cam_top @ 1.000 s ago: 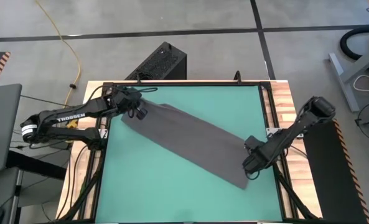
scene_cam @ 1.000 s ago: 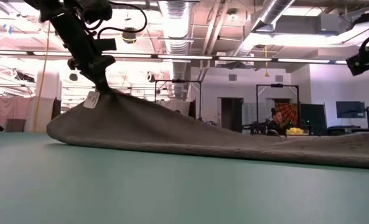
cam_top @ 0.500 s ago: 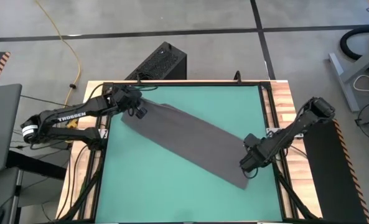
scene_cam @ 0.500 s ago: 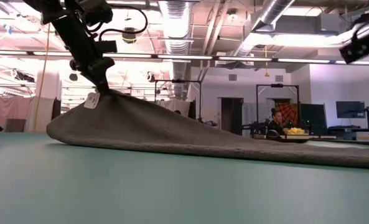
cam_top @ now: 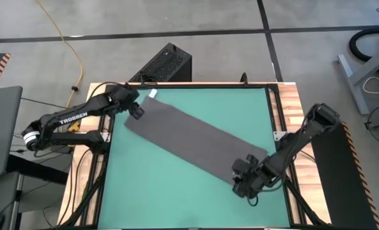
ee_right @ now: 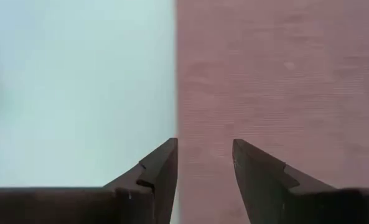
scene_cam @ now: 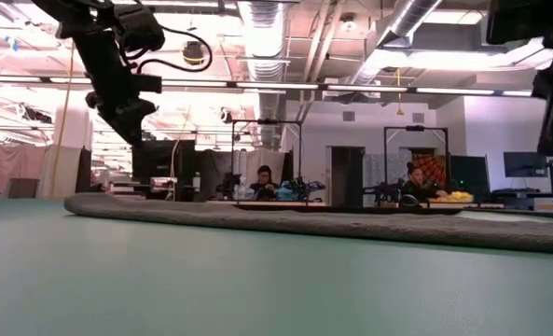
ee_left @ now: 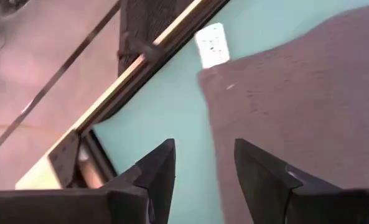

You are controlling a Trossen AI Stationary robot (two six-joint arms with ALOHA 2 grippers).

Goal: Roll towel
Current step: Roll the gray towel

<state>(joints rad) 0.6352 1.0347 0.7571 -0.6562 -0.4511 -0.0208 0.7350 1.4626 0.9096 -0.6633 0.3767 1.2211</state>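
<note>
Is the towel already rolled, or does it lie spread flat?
Spread flat. The towel lies as one flat diagonal strip on the green mat, with no roll at either end.

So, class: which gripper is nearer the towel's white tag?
Left. The left gripper hovers open at the towel's far corner, right beside the tag. The right gripper is open over the opposite, near end.

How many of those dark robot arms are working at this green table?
2. The left arm reaches in from the table's left side, its tool open above the towel's far-left corner. The right arm comes from the right, its tool open at the towel's near-right end.
</note>
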